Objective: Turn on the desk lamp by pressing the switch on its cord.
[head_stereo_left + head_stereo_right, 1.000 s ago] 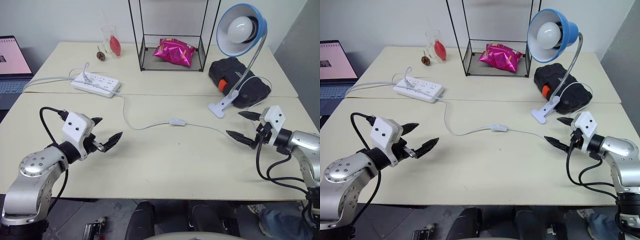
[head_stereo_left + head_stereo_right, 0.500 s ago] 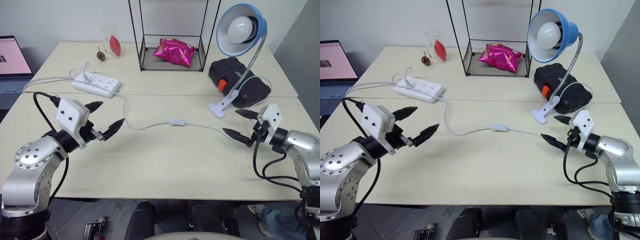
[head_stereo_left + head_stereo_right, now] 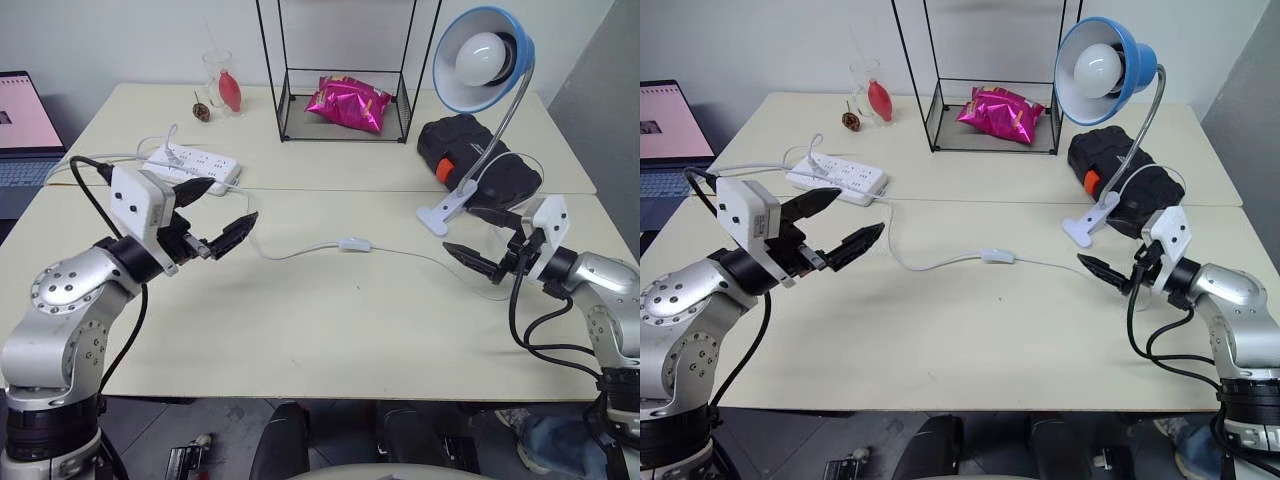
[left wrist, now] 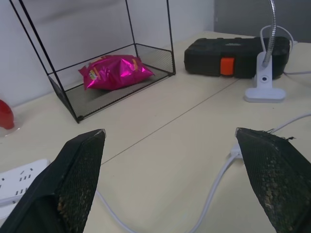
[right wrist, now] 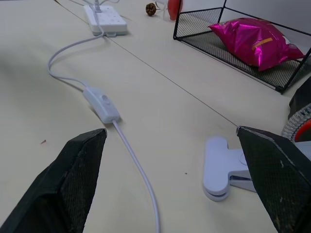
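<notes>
At the desk's [image 3: 330, 330] left end the left claw [image 3: 220, 215] hangs above the surface with its two black fingers spread and nothing between them, pointing toward the middle. Just behind it, nearer the back-left, lies a white power strip [image 3: 191, 167], and the cord [image 3: 290, 252] runs from there out across the desk. The switch [image 3: 354, 243] lies flat on the bare surface about midway along the desk's length, well apart from both claws. Behind it, toward the back edge, stands a black wire rack [image 3: 345, 105] with a pink foil bag [image 3: 348, 103] in it. Toward the right end the desk lamp [image 3: 480, 60] rises on its gooseneck from a white clamp base [image 3: 443, 212] resting beside a black case [image 3: 478, 160]; its bulb appears unlit. At the right edge the right claw [image 3: 487, 242] is released and empty, near the clamp base, aimed toward the switch.
</notes>
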Tool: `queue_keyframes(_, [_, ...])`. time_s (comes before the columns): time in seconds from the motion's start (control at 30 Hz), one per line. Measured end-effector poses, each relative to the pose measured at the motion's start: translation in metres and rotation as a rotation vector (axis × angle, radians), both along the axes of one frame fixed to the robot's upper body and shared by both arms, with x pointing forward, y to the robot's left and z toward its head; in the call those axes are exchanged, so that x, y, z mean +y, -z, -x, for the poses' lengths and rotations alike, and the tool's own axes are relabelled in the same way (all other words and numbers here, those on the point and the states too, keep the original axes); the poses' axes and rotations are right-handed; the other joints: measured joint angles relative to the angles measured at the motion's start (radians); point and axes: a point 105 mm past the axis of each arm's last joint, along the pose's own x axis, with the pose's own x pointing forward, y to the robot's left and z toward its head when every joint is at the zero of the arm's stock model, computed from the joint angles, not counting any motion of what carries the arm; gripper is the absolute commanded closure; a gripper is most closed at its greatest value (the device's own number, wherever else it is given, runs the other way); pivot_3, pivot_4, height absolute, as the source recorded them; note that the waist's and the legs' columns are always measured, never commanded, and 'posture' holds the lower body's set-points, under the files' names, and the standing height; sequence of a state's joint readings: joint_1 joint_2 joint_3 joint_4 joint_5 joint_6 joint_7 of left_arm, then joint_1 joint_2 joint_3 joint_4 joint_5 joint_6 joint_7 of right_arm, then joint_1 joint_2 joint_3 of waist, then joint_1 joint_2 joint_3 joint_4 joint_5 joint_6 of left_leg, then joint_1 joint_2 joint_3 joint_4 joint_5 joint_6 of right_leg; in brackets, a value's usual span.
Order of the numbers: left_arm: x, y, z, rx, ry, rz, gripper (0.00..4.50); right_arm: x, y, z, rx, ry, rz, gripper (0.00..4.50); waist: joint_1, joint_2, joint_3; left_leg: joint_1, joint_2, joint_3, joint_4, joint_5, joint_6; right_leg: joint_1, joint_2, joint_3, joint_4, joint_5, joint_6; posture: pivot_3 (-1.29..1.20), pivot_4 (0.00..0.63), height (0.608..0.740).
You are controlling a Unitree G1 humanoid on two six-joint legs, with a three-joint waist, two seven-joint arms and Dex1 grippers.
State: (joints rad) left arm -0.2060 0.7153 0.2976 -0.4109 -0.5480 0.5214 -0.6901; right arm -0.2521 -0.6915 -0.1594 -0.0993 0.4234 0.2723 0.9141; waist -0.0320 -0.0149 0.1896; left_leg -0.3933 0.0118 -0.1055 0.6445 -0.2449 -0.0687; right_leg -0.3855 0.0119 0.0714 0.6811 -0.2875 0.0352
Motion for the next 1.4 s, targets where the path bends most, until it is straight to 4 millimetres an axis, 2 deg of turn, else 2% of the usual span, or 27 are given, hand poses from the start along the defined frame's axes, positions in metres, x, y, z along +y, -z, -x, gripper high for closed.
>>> queue_keyframes(0.27, [-0.013, 0.014, -0.006, 0.08, 0.115, -0.061, 0.04, 0.015, 0.0, 0.017, 0.069, -0.04, 0.111, 0.0, 0.0, 0.0, 0.0, -0.001, 0.0, 0.0, 0.0, 0.0, 0.0, -0.001, 0.0, 0.0, 0.0, 0.0, 0.0, 0.0, 0.15, 0.74])
queue_keyframes(0.47, [-0.025, 0.036, -0.009, 0.176, 0.24, -0.129, 0.04, 0.024, 0.001, 0.031, 0.2, -0.057, 0.183, 0.0, 0.0, 0.0, 0.0, -0.002, 0.0, 0.0, 0.0, 0.0, 0.0, -0.002, 0.0, 0.0, 0.0, -0.002, 0.004, 0.0, 0.15, 0.74])
queue_keyframes(0.67, [-0.044, 0.049, -0.035, 0.235, 0.349, -0.151, 0.04, 0.036, 0.003, 0.045, 0.269, -0.07, 0.219, 0.0, 0.003, 0.0, 0.0, -0.003, -0.001, 0.0, 0.001, 0.0, 0.0, -0.002, 0.0, -0.001, -0.001, -0.002, 0.004, 0.0, 0.15, 0.74])
queue_keyframes(0.87, [-0.078, 0.069, -0.064, 0.343, 0.467, -0.109, 0.04, 0.043, -0.001, 0.041, 0.288, 0.013, 0.189, 0.0, 0.002, 0.0, 0.0, -0.006, -0.001, -0.001, 0.001, 0.0, 0.0, -0.004, 0.0, -0.001, -0.001, -0.002, 0.004, 0.0, 0.15, 0.74])
queue_keyframes(1.03, [-0.092, 0.077, -0.08, 0.37, 0.503, -0.122, 0.04, 0.052, 0.002, 0.046, 0.316, 0.025, 0.157, 0.0, 0.0, 0.0, 0.0, -0.006, -0.002, -0.001, 0.0, 0.0, 0.0, -0.004, 0.001, -0.002, 0.0, 0.0, 0.0, 0.0, 0.15, 0.74])
queue_keyframes(1.27, [-0.109, 0.108, -0.086, 0.471, 0.541, -0.156, 0.04, 0.053, -0.002, 0.051, 0.313, 0.052, 0.142, 0.0, -0.001, 0.0, 0.0, -0.006, -0.002, -0.002, 0.0, 0.0, 0.0, -0.004, 0.0, -0.002, 0.0, 0.0, 0.0, 0.0, 0.15, 0.74])
queue_keyframes(1.4, [-0.115, 0.113, -0.088, 0.515, 0.555, -0.146, 0.04, 0.053, -0.002, 0.055, 0.316, 0.063, 0.141, 0.0, 0.0, 0.0, 0.0, -0.006, -0.002, -0.002, 0.0, 0.0, 0.0, -0.004, 0.001, -0.002, 0.0, 0.0, 0.001, 0.0, 0.15, 0.74])
